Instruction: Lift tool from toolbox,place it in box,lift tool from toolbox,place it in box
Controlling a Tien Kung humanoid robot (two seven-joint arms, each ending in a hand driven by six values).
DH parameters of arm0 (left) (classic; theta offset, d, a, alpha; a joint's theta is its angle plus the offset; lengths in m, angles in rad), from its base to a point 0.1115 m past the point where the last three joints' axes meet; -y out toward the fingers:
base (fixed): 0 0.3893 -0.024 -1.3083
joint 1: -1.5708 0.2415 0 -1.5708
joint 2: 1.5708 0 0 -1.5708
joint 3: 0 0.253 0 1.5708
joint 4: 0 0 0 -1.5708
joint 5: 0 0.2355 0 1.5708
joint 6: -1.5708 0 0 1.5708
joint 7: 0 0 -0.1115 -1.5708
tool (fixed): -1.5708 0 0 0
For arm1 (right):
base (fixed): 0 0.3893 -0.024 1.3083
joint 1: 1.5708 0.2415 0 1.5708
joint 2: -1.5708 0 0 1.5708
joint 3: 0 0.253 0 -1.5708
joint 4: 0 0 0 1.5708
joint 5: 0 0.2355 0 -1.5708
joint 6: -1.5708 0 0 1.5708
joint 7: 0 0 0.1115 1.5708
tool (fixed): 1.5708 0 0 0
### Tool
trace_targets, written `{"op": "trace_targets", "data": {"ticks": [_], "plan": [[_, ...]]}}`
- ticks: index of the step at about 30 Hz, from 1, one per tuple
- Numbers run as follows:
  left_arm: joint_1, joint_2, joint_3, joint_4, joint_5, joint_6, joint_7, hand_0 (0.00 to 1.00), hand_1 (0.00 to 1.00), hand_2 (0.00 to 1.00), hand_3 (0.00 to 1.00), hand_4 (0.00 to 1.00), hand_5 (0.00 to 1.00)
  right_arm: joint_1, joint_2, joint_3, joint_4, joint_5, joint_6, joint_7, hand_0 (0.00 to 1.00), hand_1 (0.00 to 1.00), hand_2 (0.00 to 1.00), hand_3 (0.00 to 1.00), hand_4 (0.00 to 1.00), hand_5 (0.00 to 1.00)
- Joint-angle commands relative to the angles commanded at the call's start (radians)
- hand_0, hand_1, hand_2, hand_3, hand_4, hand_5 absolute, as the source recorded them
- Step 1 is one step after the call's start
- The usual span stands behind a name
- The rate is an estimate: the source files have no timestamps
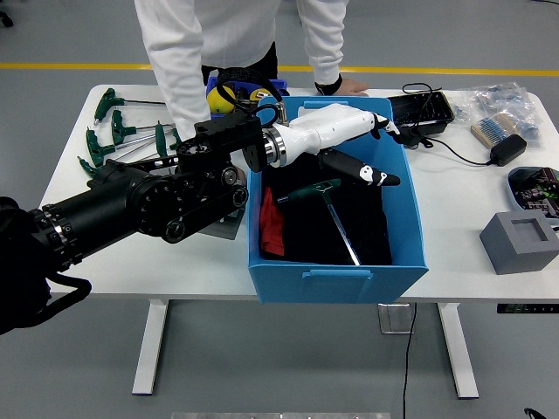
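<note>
My left hand (371, 153), white with black fingers, hovers open over the blue box (407, 218), its fingers spread and holding nothing. A green T-handle tool (327, 209) lies inside the box on dark cloth, just below the hand. More green T-handle tools (118, 131) lie at the table's far left. The toolbox under my black left arm is mostly hidden. The right arm is out of view.
A person in white stands at the far side, one hand (349, 85) resting on the table behind the box. A black tray (428, 109), a power adapter (508, 148), a grey foam block (524, 240) and a small blue bin (227, 87) with yellow items are on the table.
</note>
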Motion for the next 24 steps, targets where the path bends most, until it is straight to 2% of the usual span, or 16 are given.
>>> {"op": "trace_targets", "data": {"ticks": [2,4,5,7,10,11,14,15,16,17,20,22,23,24], "plan": [[0.014,0.005,-0.034,-0.035,0.059,-0.013,0.025,0.794,0.788,0.877,0.811,0.925,0.794,-0.005,0.001,0.002,0.0,0.005,-0.001,0.002,0.699,0.694,0.761,0.585,0.818,0.688],[0.033,0.029,-0.076,-0.074,0.132,-0.028,0.056,0.794,0.788,0.877,0.811,0.925,0.794,-0.011,0.003,0.0,0.0,0.012,-0.002,0.004,0.699,0.694,0.761,0.585,0.818,0.688],[0.046,0.046,-0.106,-0.099,0.173,-0.039,0.074,0.646,0.645,0.705,0.712,0.921,0.779,-0.014,0.004,-0.001,0.0,0.017,-0.002,0.006,0.699,0.692,0.76,0.584,0.818,0.688],[0.065,0.071,-0.156,-0.138,0.224,-0.059,0.105,0.646,0.645,0.705,0.712,0.921,0.779,-0.019,0.006,-0.004,0.0,0.027,-0.003,0.008,0.699,0.692,0.76,0.584,0.818,0.688],[0.101,0.128,-0.239,-0.207,0.299,-0.086,0.152,0.646,0.645,0.705,0.712,0.921,0.779,-0.028,0.01,-0.005,0.0,0.033,-0.005,0.01,0.699,0.692,0.76,0.584,0.818,0.688],[0.105,0.145,-0.252,-0.22,0.314,-0.093,0.162,0.594,0.6,0.65,0.658,0.928,0.807,-0.031,0.011,-0.007,0.0,0.036,-0.006,0.011,0.697,0.692,0.759,0.584,0.817,0.687],[0.115,0.21,-0.268,-0.251,0.352,-0.127,0.186,0.594,0.6,0.65,0.658,0.928,0.807,-0.037,0.013,-0.018,0.0,0.05,-0.006,0.013,0.697,0.692,0.759,0.584,0.817,0.687],[0.117,0.23,-0.268,-0.257,0.355,-0.133,0.189,0.594,0.6,0.65,0.658,0.928,0.807,-0.038,0.013,-0.021,0.0,0.053,-0.006,0.014,0.697,0.692,0.759,0.584,0.817,0.687],[0.121,0.263,-0.264,-0.258,0.362,-0.149,0.197,0.594,0.6,0.65,0.658,0.928,0.807,-0.042,0.014,-0.029,0.0,0.066,-0.006,0.017,0.697,0.692,0.759,0.584,0.817,0.687],[0.122,0.279,-0.262,-0.256,0.365,-0.156,0.2,0.592,0.6,0.647,0.652,0.918,0.821,-0.043,0.015,-0.032,0.0,0.071,-0.006,0.018,0.695,0.691,0.758,0.582,0.817,0.687],[0.116,0.341,-0.233,-0.214,0.376,-0.196,0.196,0.592,0.6,0.647,0.652,0.918,0.821,-0.047,0.016,-0.041,0.001,0.083,-0.008,0.021,0.695,0.691,0.758,0.582,0.817,0.687],[0.113,0.364,-0.216,-0.19,0.383,-0.207,0.189,0.592,0.6,0.647,0.652,0.918,0.821,-0.047,0.016,-0.044,0.001,0.085,-0.009,0.022,0.695,0.691,0.758,0.582,0.817,0.687],[0.111,0.377,-0.202,-0.172,0.382,-0.213,0.183,0.628,0.645,0.669,0.658,0.917,0.825,-0.048,0.017,-0.044,0.001,0.088,-0.01,0.023,0.693,0.691,0.758,0.583,0.815,0.69],[0.11,0.389,-0.189,-0.154,0.385,-0.218,0.179,0.628,0.645,0.669,0.658,0.917,0.825,-0.049,0.018,-0.045,0.002,0.09,-0.01,0.023,0.693,0.691,0.758,0.583,0.815,0.69]]}}
